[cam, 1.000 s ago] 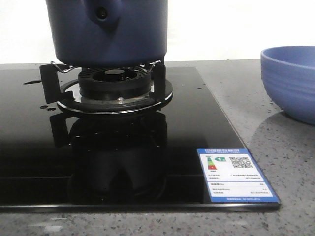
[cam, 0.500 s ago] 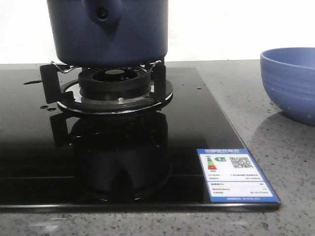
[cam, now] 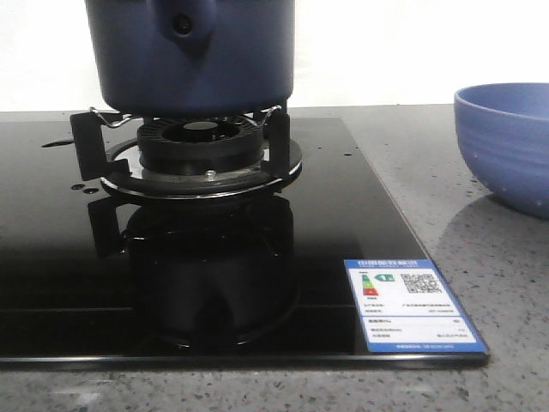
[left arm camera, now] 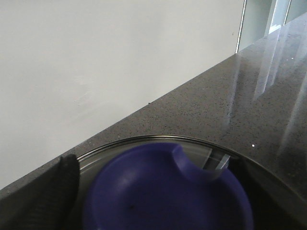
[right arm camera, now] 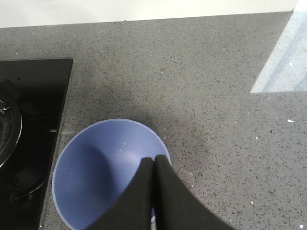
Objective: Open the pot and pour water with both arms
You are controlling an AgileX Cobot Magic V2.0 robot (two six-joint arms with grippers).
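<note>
The pot (cam: 190, 56) sits on the black pan supports of the burner (cam: 199, 148), at the left of the front view, its handle lug with the dark hole facing the camera; that seat keeps it level and steady while its top is worked on, though the rim and top are cut off here. In the left wrist view a glass lid (left arm camera: 163, 146) with a dark blue knob (left arm camera: 168, 191) fills the lower part of the picture, blurred and very close, with 2 dark fingers of the left hand (left arm camera: 64, 184), one on each side of the knob; I cannot tell whether that hand is clamped on the knob or loose. I judge this to be the lid-lifting step. The glossy hob (cam: 214, 283) carries a blue energy label (cam: 413, 305) at its front right corner. Further right, on the speckled grey tabletop (cam: 480, 283), stands the pale blue bowl (cam: 506, 142), just beside the hob, probably to take the poured water. The right hand (right arm camera: 154, 165) hovers over the bowl's near rim with its 2 fingers pressed together on nothing, seemingly waiting.
</note>
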